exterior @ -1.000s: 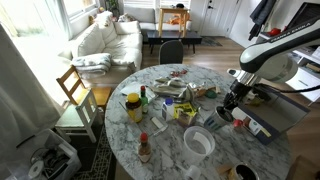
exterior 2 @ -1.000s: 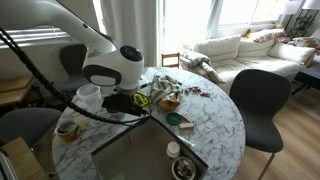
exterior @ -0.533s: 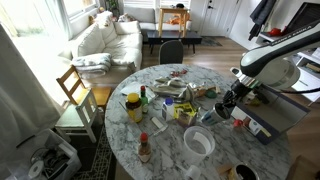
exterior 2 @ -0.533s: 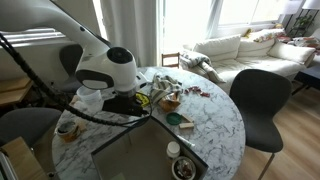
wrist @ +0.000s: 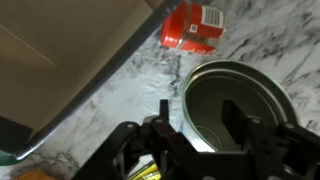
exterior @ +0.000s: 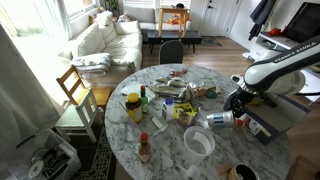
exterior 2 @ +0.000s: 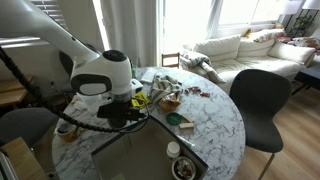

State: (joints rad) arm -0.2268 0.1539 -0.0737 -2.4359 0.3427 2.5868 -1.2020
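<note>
In the wrist view my gripper (wrist: 198,118) stands open over a silver metal cup (wrist: 232,95). One finger (wrist: 163,112) is outside the rim and the other is inside the mouth; neither presses on the wall. A small red can (wrist: 192,27) with a white label lies just beyond the cup on the marble table (wrist: 130,90). In an exterior view the gripper (exterior: 232,104) hangs at the table's edge, with the cup (exterior: 220,120) tilted below it and the red can (exterior: 238,123) beside it.
A grey flat case (exterior: 262,125) lies right beside the cup, and its edge (wrist: 70,60) fills one side of the wrist view. A white bowl (exterior: 198,142), a yellow jar (exterior: 133,107), a sauce bottle (exterior: 144,148) and food clutter cover the table. Chairs (exterior 2: 255,100) stand around it.
The jaws have parted from shut to open around the cup's rim. The arm has swung lower and slightly outward, and more of the cup now shows on the table.
</note>
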